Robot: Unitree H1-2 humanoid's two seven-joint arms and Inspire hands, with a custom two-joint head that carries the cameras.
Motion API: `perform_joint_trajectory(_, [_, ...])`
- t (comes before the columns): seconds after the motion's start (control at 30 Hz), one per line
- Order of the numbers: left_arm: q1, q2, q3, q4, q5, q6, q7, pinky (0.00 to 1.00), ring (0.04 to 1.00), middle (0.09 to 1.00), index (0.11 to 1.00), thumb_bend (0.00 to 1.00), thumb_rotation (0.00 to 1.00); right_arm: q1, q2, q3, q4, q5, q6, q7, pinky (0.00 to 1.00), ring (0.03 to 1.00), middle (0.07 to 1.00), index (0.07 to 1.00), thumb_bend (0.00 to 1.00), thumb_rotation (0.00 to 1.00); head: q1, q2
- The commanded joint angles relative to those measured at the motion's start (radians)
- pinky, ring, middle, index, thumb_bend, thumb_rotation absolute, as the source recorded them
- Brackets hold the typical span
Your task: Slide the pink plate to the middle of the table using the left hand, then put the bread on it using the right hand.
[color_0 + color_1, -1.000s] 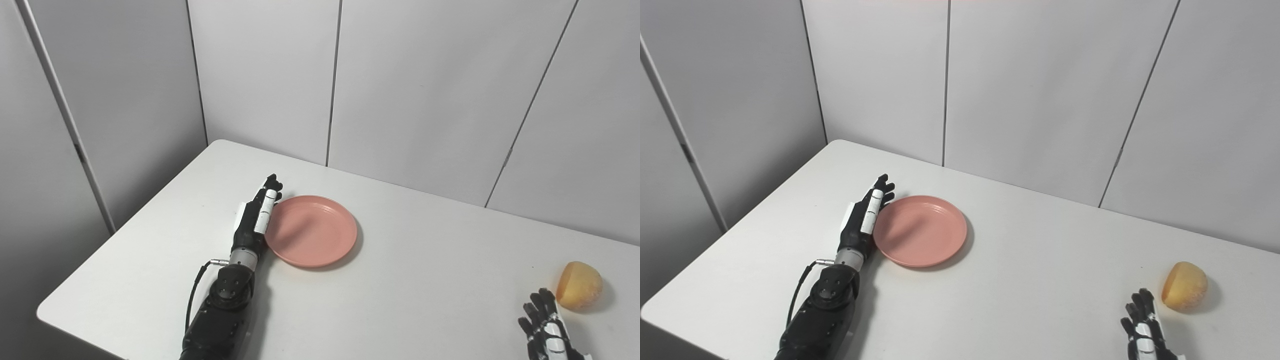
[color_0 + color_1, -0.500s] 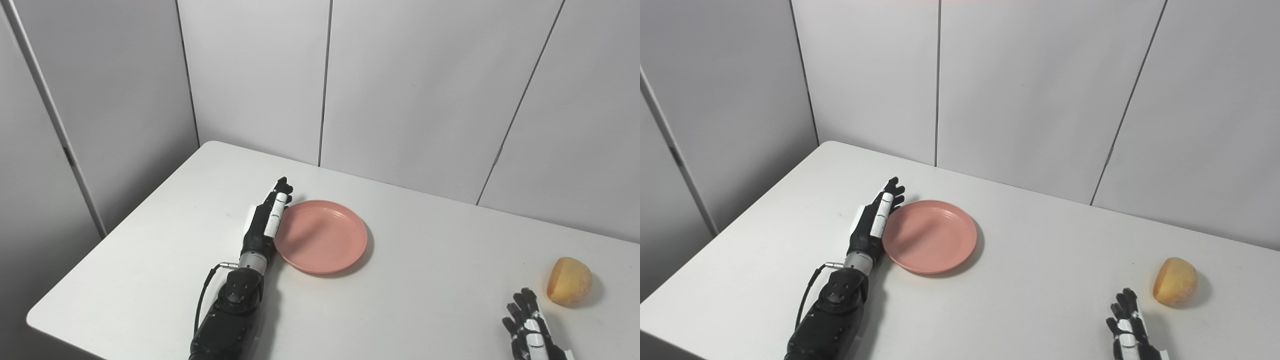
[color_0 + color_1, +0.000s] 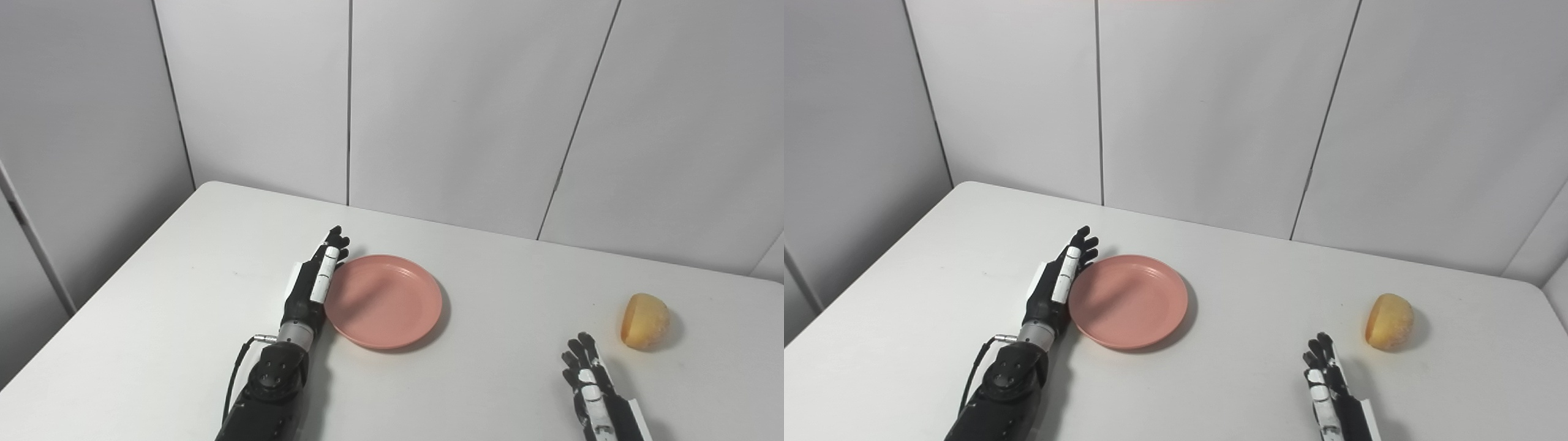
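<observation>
The round, shallow pink plastic plate (image 3: 383,301) lies flat on the white tabletop (image 3: 184,294), left of the tabletop's middle and nearer its far edge than its near one. Its inside is bare. The black-and-white left hand (image 3: 311,284) stands on edge against the plate's left rim, fingers (image 3: 331,243) straight and close together pointing toward the far edge; it touches the rim but grips nothing, so it is open. Its black forearm runs down to the near edge.

The rounded yellow-brown piece of bread (image 3: 1389,321) sits well apart from the plate, near the tabletop's right edge. The black right hand (image 3: 1326,380) rests close to the near edge, just to the near-left of the bread and not touching it, fingers spread and empty.

The right eye view shows the tabletop's far right corner and more of the bare surface beyond the bread; the left eye view cuts the table at the picture's right side. It takes in more of the table's left edge instead. In both views the right wrist is cut off by the bottom edge, and the left thumb is visible along the hand.
</observation>
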Motion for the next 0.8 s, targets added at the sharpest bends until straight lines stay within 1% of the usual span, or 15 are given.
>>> perform_joint_trajectory(0.0, [-0.017, -0.049, -0.033, -0.021, 0.000, 0.028, -0.047, 0.89, 0.914, 0.918, 0.918, 0.79, 1.00, -0.025, 0.007, 0.000, -0.029, -0.008, -0.058, -0.007, 1.00, 0.965, 0.967, 0.977, 0.56, 0.85, -0.004, 0.002])
perform_joint_trajectory(0.17, [-0.009, -0.061, -0.048, -0.026, 0.004, 0.038, -0.054, 0.91, 0.912, 0.915, 0.916, 0.79, 1.00, -0.032, 0.023, 0.004, -0.019, -0.016, -0.062, -0.012, 1.00, 0.974, 0.976, 0.977, 0.53, 0.84, -0.055, 0.004])
perform_joint_trajectory(0.27, [-0.003, -0.067, -0.063, -0.021, 0.015, 0.023, -0.057, 0.90, 0.903, 0.909, 0.913, 0.78, 1.00, -0.034, 0.032, 0.007, -0.015, -0.029, -0.067, -0.018, 1.00, 0.972, 0.974, 0.972, 0.53, 0.82, -0.087, 0.005])
perform_joint_trajectory(0.3, [-0.002, -0.068, -0.068, -0.020, 0.017, 0.019, -0.058, 0.90, 0.904, 0.911, 0.917, 0.78, 1.00, -0.034, 0.034, 0.009, -0.014, -0.035, -0.068, -0.020, 1.00, 0.972, 0.973, 0.972, 0.53, 0.83, -0.090, 0.005])
perform_joint_trajectory(0.33, [-0.003, -0.069, -0.071, -0.012, 0.015, 0.010, -0.062, 0.90, 0.904, 0.912, 0.918, 0.78, 1.00, -0.036, 0.036, 0.010, -0.010, -0.037, -0.072, -0.021, 1.00, 0.972, 0.973, 0.971, 0.53, 0.84, -0.108, 0.006])
perform_joint_trajectory(0.43, [-0.003, -0.076, -0.076, 0.001, 0.012, -0.005, -0.066, 0.90, 0.913, 0.924, 0.925, 0.79, 1.00, -0.041, 0.044, 0.012, 0.001, -0.035, -0.076, -0.023, 1.00, 0.973, 0.972, 0.971, 0.55, 0.83, -0.131, 0.005])
perform_joint_trajectory(0.47, [-0.002, -0.079, -0.078, 0.001, 0.016, -0.006, -0.066, 0.92, 0.917, 0.928, 0.929, 0.80, 1.00, -0.043, 0.046, 0.013, 0.005, -0.037, -0.079, -0.024, 1.00, 0.973, 0.974, 0.973, 0.55, 0.83, -0.146, 0.006])
perform_joint_trajectory(0.63, [0.000, -0.095, -0.082, -0.004, 0.019, -0.012, -0.065, 0.95, 0.923, 0.931, 0.932, 0.79, 1.00, -0.052, 0.053, 0.021, 0.017, -0.057, -0.093, -0.034, 1.00, 0.967, 0.971, 0.975, 0.55, 0.84, -0.172, 0.007])
perform_joint_trajectory(0.77, [0.004, -0.120, -0.063, -0.009, -0.010, -0.023, -0.064, 0.91, 0.905, 0.909, 0.904, 0.75, 1.00, -0.056, 0.063, 0.022, 0.022, -0.049, -0.090, -0.034, 1.00, 0.972, 0.976, 0.978, 0.56, 0.83, -0.182, 0.011])
